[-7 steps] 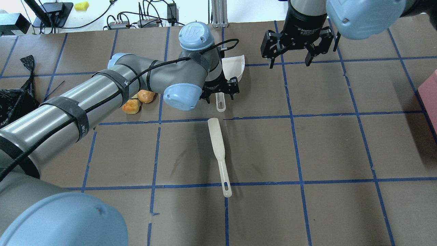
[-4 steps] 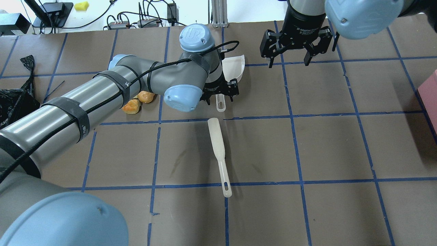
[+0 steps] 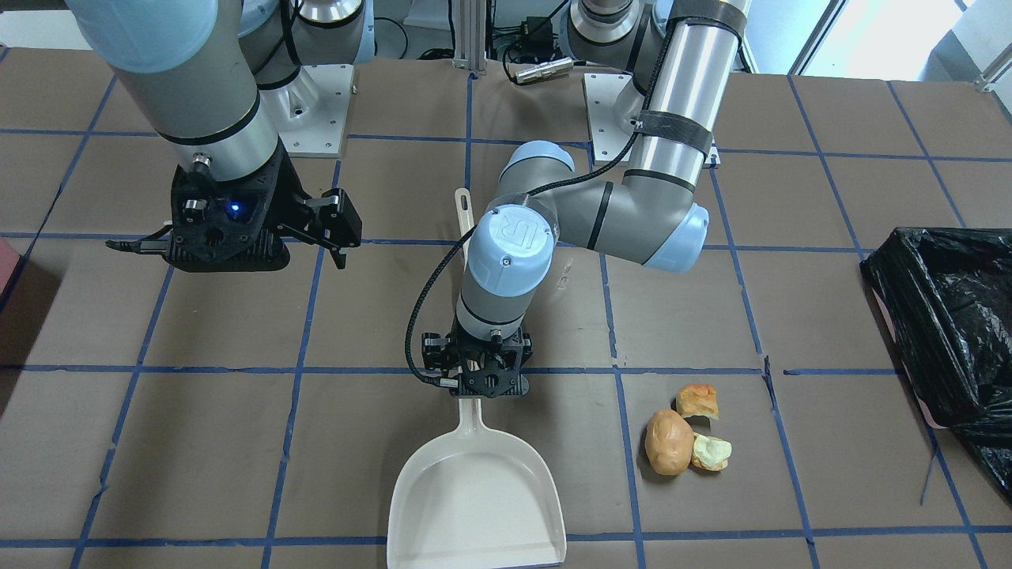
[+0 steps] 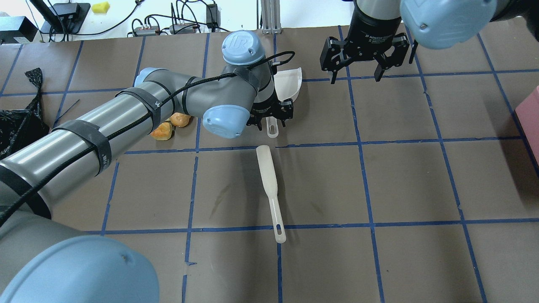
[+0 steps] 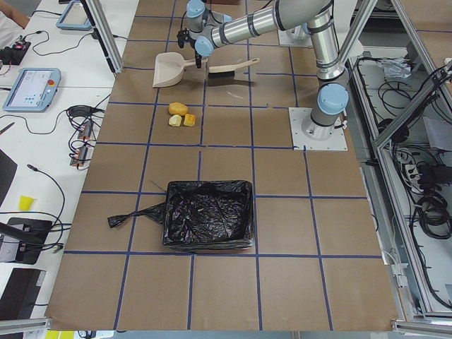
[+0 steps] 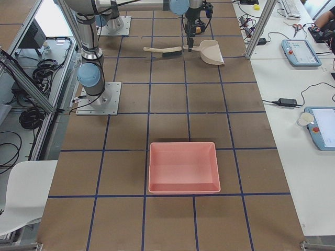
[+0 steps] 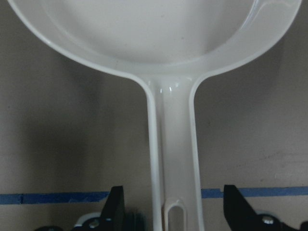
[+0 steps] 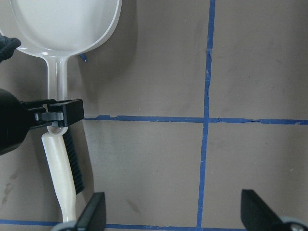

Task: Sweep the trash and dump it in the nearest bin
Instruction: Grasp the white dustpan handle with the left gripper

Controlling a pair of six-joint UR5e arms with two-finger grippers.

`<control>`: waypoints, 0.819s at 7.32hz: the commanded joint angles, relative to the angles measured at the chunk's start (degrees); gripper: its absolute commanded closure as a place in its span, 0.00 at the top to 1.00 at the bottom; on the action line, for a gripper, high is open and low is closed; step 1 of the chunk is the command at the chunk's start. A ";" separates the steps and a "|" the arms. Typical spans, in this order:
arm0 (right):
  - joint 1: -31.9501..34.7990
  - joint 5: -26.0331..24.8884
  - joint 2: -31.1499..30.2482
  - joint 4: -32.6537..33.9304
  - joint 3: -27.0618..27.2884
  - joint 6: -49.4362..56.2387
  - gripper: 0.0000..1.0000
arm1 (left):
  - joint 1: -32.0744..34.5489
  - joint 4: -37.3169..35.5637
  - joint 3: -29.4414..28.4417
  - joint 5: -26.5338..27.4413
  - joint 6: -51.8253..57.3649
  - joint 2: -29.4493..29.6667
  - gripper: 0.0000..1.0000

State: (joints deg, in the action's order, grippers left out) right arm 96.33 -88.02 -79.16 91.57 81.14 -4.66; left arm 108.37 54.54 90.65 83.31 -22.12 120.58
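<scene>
The trash lies together on the brown table: an orange-brown potato-shaped lump (image 3: 668,441), an orange-crusted bread chunk (image 3: 698,401) and a pale chunk (image 3: 711,453). The black-bag-lined bin (image 3: 949,316) stands beyond them at the table's left end (image 5: 208,215). A white dustpan (image 3: 478,490) lies flat. My left gripper (image 3: 481,387) is open and low over its handle (image 7: 175,159), one finger (image 7: 115,211) on each side, not touching. A white brush (image 4: 269,185) lies just in front of the handle. My right gripper (image 4: 357,78) is open, empty, and raised to the dustpan's right.
A pink tray (image 6: 183,167) sits on the table's right part, its edge showing in the overhead view (image 4: 531,118). My left arm (image 4: 126,113) hides part of the trash from above. Cables and power bricks (image 4: 168,25) lie beyond the far table edge.
My left gripper has closed a little, still open. My right gripper has not moved. Dustpan, brush and trash have not moved.
</scene>
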 commanded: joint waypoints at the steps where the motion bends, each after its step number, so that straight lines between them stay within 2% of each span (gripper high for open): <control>1: 0.00 0.92 -0.29 0.10 1.03 -0.35 0.98 | -0.08 0.04 0.05 -0.42 -0.20 0.00 0.28; 2: 0.09 0.84 -0.46 0.01 1.82 -0.44 0.98 | 0.00 0.04 -0.03 -0.60 -0.38 0.09 0.28; 4: 0.09 0.84 -0.90 0.10 2.53 -0.44 0.98 | -0.17 0.04 -0.73 -0.60 -1.61 -0.26 0.18; 6: 0.26 0.83 -1.08 0.10 2.53 -0.61 0.98 | -0.61 0.04 -1.53 -0.86 -0.91 -0.87 0.13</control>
State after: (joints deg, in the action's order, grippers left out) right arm 96.50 -87.18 -80.15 91.67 83.62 -5.14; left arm 108.03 54.58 89.52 82.61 -23.26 120.15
